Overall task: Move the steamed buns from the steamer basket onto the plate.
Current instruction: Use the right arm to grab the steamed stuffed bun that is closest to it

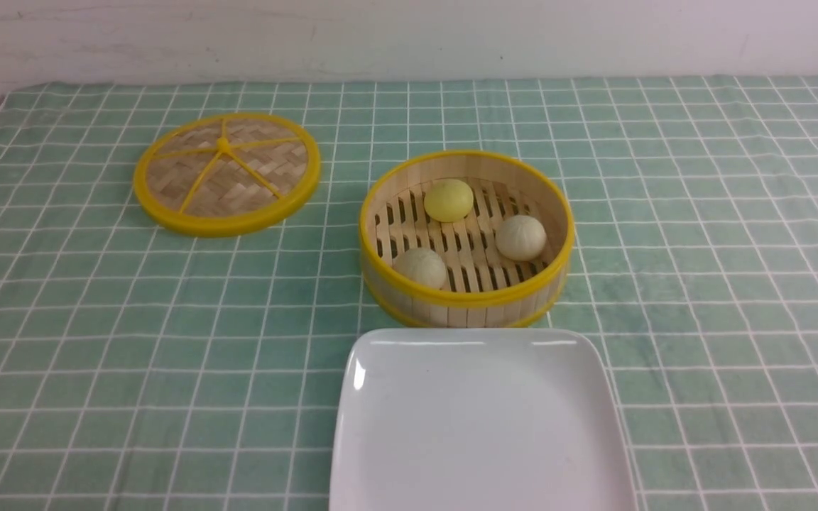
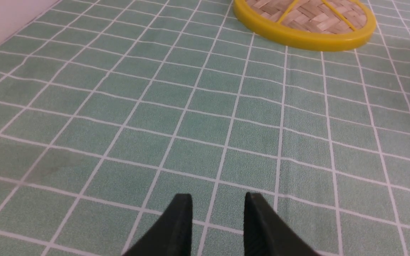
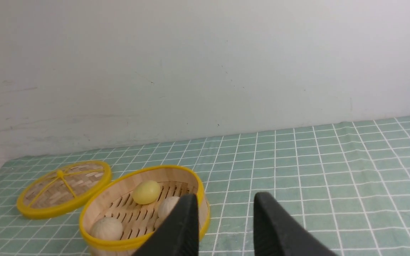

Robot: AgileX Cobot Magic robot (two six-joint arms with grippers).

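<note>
**Three buns in the basket, both arms empty**

The steamed buns (image 1: 520,237) all sat on the slatted floor of the steamer basket (image 1: 451,310). The pale yellow bun (image 1: 449,199) was at its far side, one off-white bun at its right wall, and the other off-white bun (image 1: 421,267) against its near-left wall. None touched another.

The plate (image 1: 480,426) lay bare just in front of the basket. The lid (image 1: 226,172) lay well off to the basket's left on the green checked cloth (image 1: 700,248).

The left gripper (image 2: 218,199) hung low over the cloth on the lid's side, away from the basket, jaws parted on nothing. The right gripper (image 3: 222,199) stood back from the basket, likewise gaping and empty.

To my eye, the first pick wanted a straight descent clear of the rim, jaws straddling one bun and closing gently so as not to squash it.
</note>
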